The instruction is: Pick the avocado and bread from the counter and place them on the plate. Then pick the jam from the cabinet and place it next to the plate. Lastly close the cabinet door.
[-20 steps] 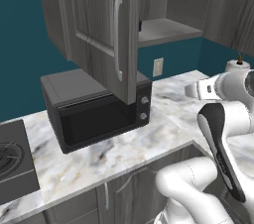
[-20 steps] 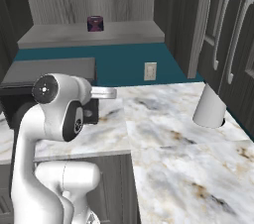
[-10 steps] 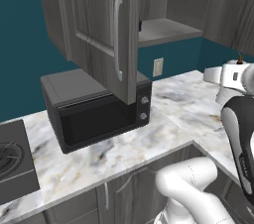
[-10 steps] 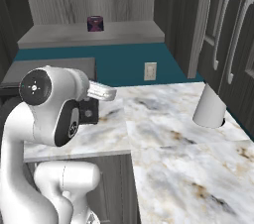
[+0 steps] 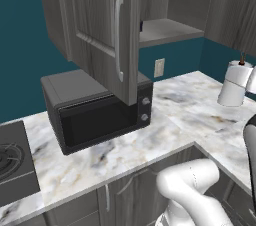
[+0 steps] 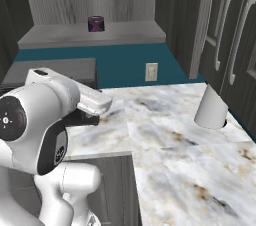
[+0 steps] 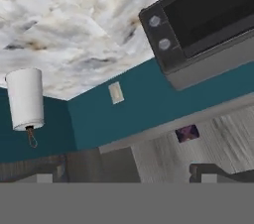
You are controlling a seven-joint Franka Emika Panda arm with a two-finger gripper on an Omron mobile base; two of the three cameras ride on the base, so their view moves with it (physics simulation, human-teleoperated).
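The jam is a small dark purple jar standing on the grey inner shelf of the cabinet. In the hand view, which is rolled upside down, the jam sits right of centre, well beyond my gripper. The gripper is open and empty, its dark fingertips wide apart. The cabinet door stands swung open, with its pale bar handle facing me. The marble counter runs below. The avocado, bread and plate are out of view.
A black microwave sits on the counter under the open door. A white paper towel roll stands at the counter's far right, near a wall outlet. The dark stove top lies at the left. Tall cabinet doors line the right side.
The arm has swung to the right, carrying the hand toward the right edge of the left base view. The gripper has stayed open; the scene's things have not moved.
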